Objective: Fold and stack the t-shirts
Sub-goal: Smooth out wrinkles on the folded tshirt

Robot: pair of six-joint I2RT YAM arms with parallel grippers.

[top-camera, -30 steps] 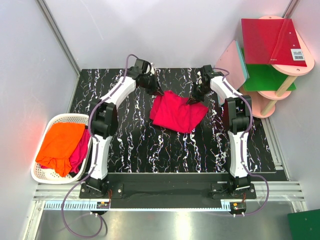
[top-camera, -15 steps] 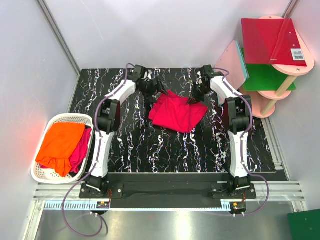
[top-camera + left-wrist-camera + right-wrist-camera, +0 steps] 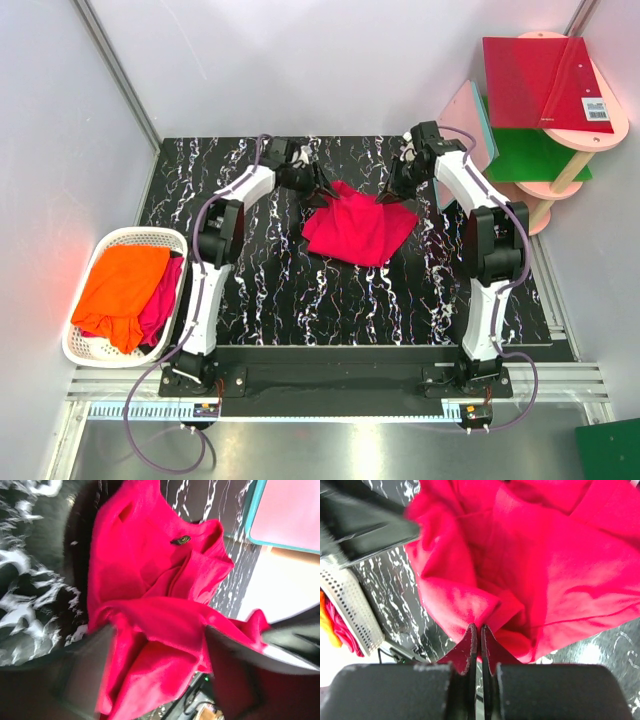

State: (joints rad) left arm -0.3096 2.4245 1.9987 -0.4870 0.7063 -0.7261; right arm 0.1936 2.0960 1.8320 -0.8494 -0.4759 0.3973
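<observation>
**Two arms meet over a crumpled crimson shirt**

A crimson t-shirt (image 3: 358, 230) lies in a rumpled heap on the far half of the black, white-veined table (image 3: 300, 300), between the two arms. From above, its longer span runs across the table, from the left arm's side to the right's, a little skewed. It is bunched rather than flat. In the left wrist view its neck label (image 3: 181, 540) sits at the end nearer the pink board with teal edge (image 3: 290, 510).

The right gripper (image 3: 476, 630) has its jaws pressed together on a raised fold at the shirt's far right edge. The left gripper (image 3: 320, 191) is at the far left corner. Its fingers (image 3: 85, 675) stand wide apart, blurred, with cloth bunched between them, and neither is seen to pinch it.

Well apart, off the table's left edge, a white laundry basket (image 3: 128, 234) holds an orange t-shirt (image 3: 120, 285). That shirt lies over another crimson t-shirt (image 3: 162, 300), which shows only along the basket's right side.
</observation>
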